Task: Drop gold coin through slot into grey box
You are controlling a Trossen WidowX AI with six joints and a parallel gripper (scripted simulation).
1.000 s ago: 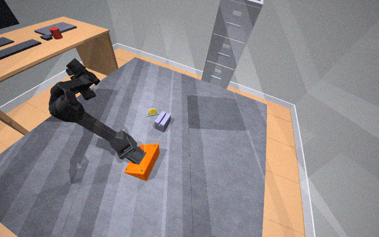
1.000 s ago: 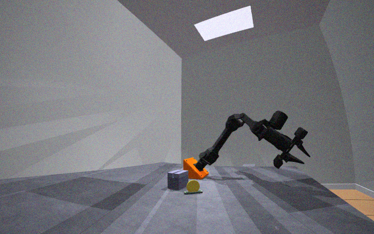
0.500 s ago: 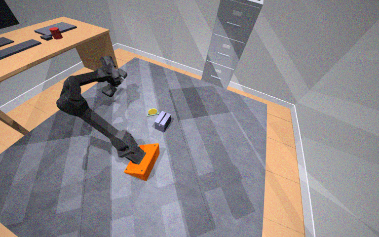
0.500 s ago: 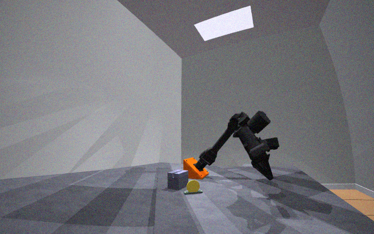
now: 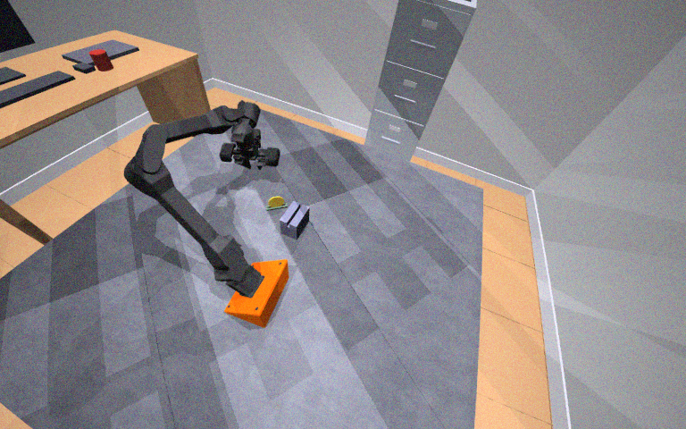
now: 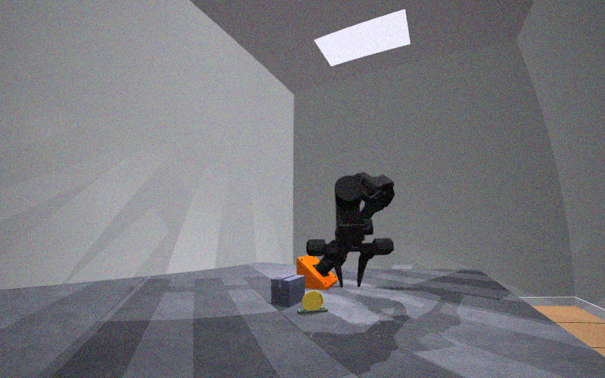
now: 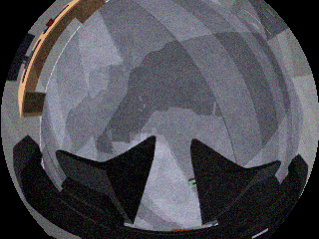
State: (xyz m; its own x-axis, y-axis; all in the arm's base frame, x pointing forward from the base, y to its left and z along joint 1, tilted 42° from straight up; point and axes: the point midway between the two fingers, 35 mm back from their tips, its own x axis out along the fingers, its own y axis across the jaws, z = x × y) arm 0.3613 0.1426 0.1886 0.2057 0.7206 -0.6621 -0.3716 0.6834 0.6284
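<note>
Gripper (image 5: 251, 163) pointed down, hovering above the grey floor (image 5: 354, 313); fingers (image 6: 361, 267) partly closed with a gap between them, nothing held. Gold coin (image 5: 276, 201) upright on edge in the dark-green holder (image 6: 311, 310), well apart from the gripper. Grey slotted box (image 5: 295, 220) just beside the coin, slot visible in lid. Orange arm base (image 5: 258, 291) behind the box in the exterior view. In the wrist view, mostly floor visible between the fingertips.
</note>
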